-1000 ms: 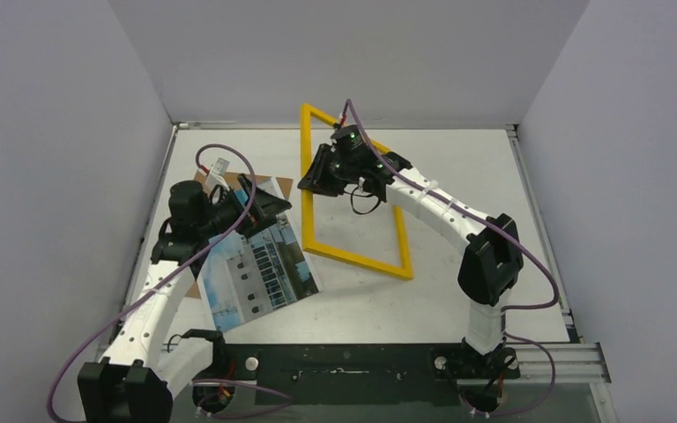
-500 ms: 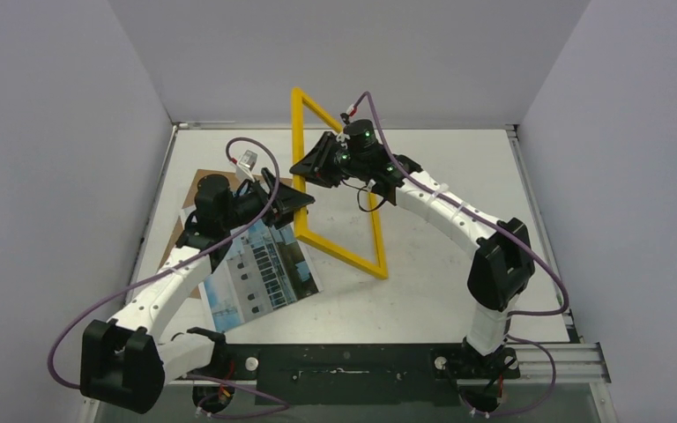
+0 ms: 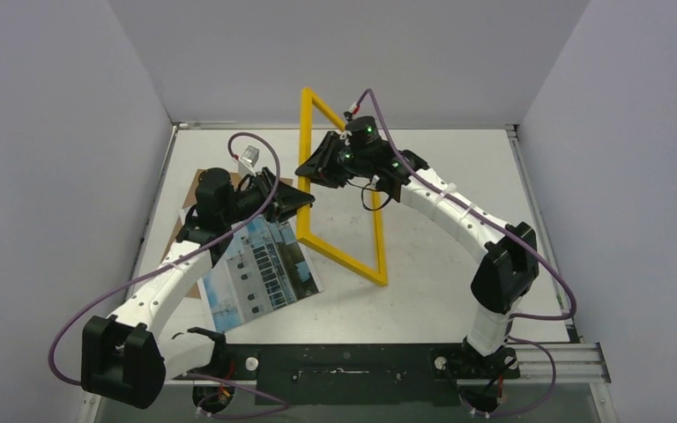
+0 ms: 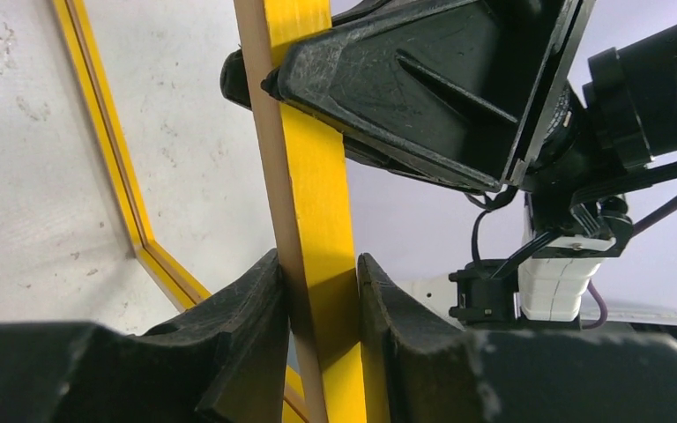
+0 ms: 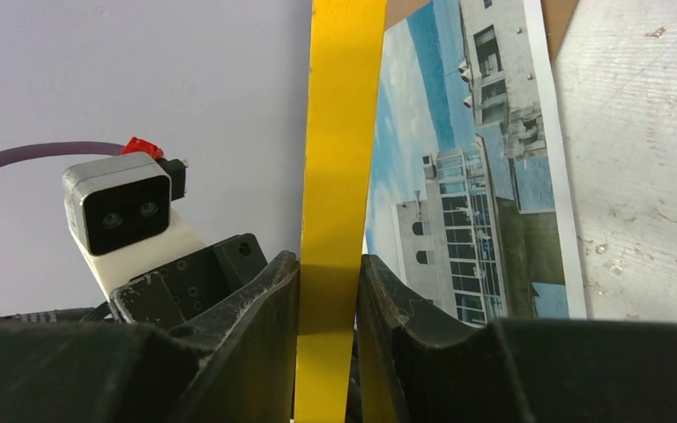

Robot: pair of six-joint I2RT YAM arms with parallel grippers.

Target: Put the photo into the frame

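Observation:
The yellow frame (image 3: pixel 339 257) stands nearly on edge, its low side on the table and its top corner raised toward the back wall. My right gripper (image 3: pixel 310 169) is shut on the frame's left upright bar (image 5: pixel 339 106), with both pads against it. Just below, my left gripper (image 3: pixel 303 204) is shut on the same bar (image 4: pixel 313 159), its fingers (image 4: pixel 256 300) pressing the wood side and the yellow face. The photo (image 3: pixel 260 273), a white building under blue sky, lies face up on the table left of the frame. It also shows behind the bar in the right wrist view (image 5: pixel 467 176).
A brown backing board (image 3: pixel 196 188) lies under the photo's far left corner, partly hidden by my left arm. The grey side walls and back wall close in the white table (image 3: pixel 458 159). A black rail (image 3: pixel 344 361) runs along the near edge.
My left gripper moved right to the frame's left bar and closed on it. The right arm swung the frame more upright and slightly higher, still holding it.

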